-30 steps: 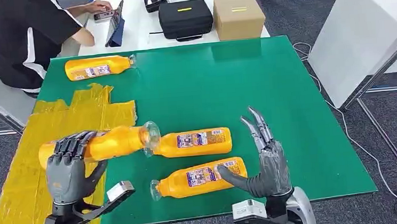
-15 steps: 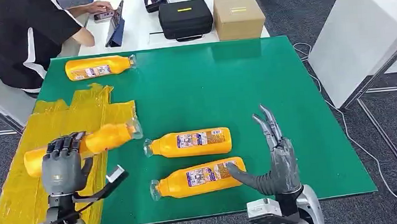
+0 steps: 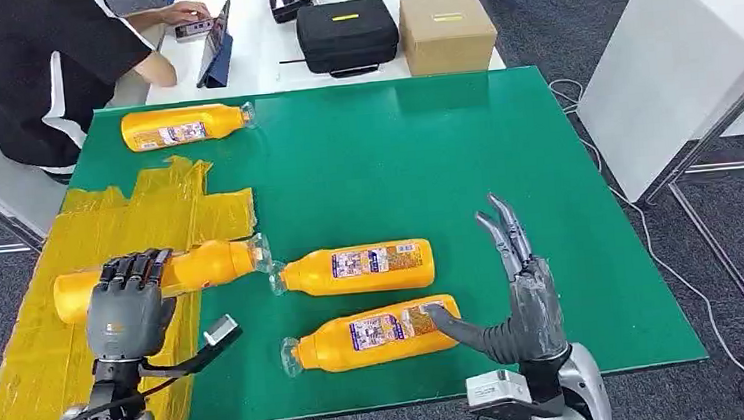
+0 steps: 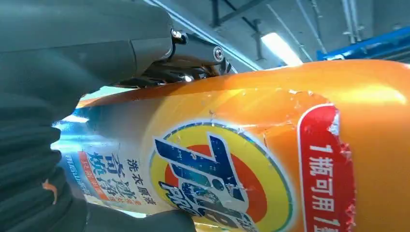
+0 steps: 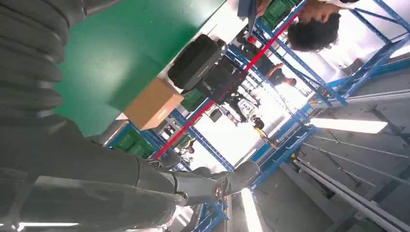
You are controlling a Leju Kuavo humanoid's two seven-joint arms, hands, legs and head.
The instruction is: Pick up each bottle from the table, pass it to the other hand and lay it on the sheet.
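At lower left, the left hand (image 3: 127, 314) gripped an orange bottle (image 3: 187, 271) lying over the yellow sheet (image 3: 48, 346), perhaps resting on it. The right hand (image 3: 515, 299), lower right, stood empty, fingers spread.

Bright, even overhead light; ceiling strip lamps (image 5: 348, 125) glare, and the close bottle (image 4: 270, 159) shows sheen.

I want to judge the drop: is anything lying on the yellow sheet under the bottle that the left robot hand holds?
Nothing visible. The left robot hand holds the bottle over the yellow sheet, and the sheet's visible surface there is bare, only wrinkled.
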